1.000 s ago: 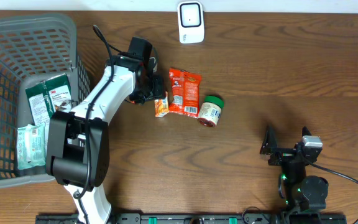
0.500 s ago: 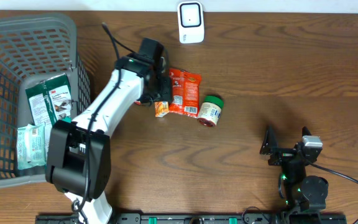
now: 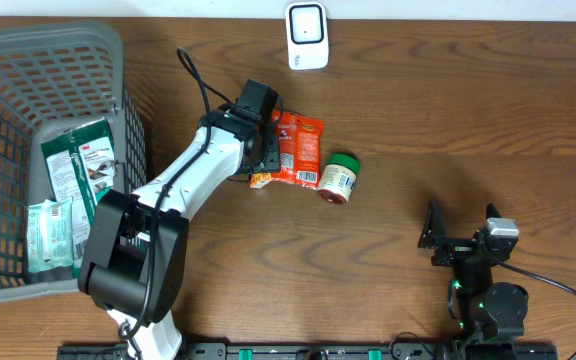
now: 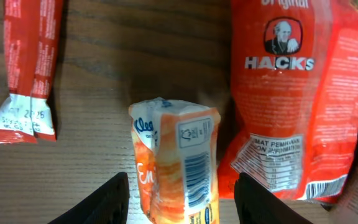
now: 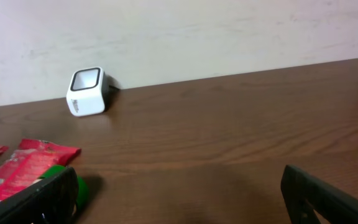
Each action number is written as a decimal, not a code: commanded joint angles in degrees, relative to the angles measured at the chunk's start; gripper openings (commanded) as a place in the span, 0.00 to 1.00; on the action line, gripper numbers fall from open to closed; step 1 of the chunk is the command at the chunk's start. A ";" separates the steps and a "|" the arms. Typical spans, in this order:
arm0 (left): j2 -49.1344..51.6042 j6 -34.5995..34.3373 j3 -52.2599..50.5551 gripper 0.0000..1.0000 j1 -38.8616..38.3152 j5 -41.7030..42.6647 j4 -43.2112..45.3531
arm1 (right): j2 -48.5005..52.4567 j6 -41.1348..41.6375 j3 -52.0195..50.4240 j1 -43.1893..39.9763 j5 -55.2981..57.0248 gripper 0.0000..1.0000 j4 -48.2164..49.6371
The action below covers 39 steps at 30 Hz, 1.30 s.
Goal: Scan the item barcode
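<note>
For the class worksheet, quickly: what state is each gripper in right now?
Left gripper: open, jaws either side of the orange packet, not gripping it.
Right gripper: open, holding nothing.

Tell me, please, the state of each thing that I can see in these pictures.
left fingers: open, either side of the orange packet, not gripping.
right fingers: wide open, empty.
orange packet: on the table, barcode showing.
Hacks bag: lying flat.
jar: on its side, lid on.
scanner: standing, nothing held to it.
basket: holds green packets.
</note>
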 commanded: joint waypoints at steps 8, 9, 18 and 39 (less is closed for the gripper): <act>0.13 -0.48 -0.59 0.45 -0.13 -10.91 -0.57 | 0.04 -0.66 -0.07 -0.42 -0.07 0.99 -0.22; 0.13 -0.50 -0.59 0.45 -0.11 -11.34 -0.85 | 0.04 -0.66 -0.07 -0.42 -0.07 0.99 -0.22; -0.09 -0.50 -0.57 0.45 0.00 -11.54 -1.49 | 0.04 -0.66 -0.07 -0.42 -0.07 0.99 -0.22; -7.39 -0.55 2.12 0.47 0.76 -11.52 -4.37 | 0.04 -0.66 -0.07 -0.42 -0.07 0.99 -0.22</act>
